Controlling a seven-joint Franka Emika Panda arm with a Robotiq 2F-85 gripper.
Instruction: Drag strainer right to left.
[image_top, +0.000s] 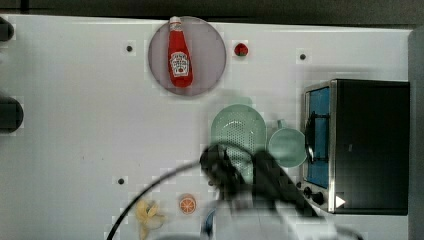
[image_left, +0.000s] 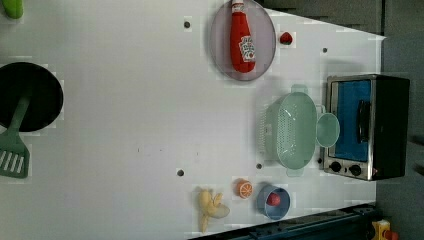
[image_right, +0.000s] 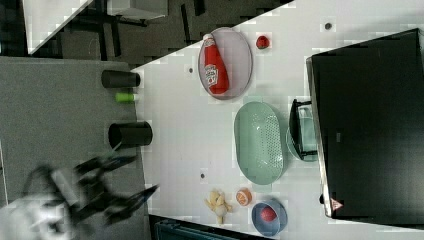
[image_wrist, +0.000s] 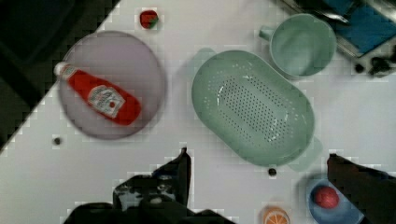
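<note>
1x strainer (image_left: 292, 131) on white table (image_left: 125, 125), long axis running up-down in left view. It sits just beside the toaster oven (image_left: 367, 127) at the left view's right, w/ 1 mint cup (image_left: 327, 130) squeezed between strainer and oven, touching or nearly touching the strainer rim.

Gripper (image_wrist: 257, 163) above the table, over the strainer's near end in top view (image_top: 235, 172). Fingers wide apart in wrist view, nothing between them, no contact w/ strainer.

Counts, left view:
- 1 grey plate (image_left: 220, 45) w/ 1 ketchup bottle (image_left: 242, 42) lying on it
- 1 strawberry (image_left: 286, 38) just beside the plate
- 1 banana (image_left: 210, 207), 1 orange half (image_left: 244, 188)
- 1 blue bowl (image_left: 267, 207) w/ 1 red fruit (image_left: 273, 199) inside
- 1 black pan (image_left: 35, 95) at the left view's left, 1 green spatula (image_left: 12, 150) lying over its edge

Right view: 2 black cylinders (image_right: 130, 134) off the table edge, 1 small green item between them.
</note>
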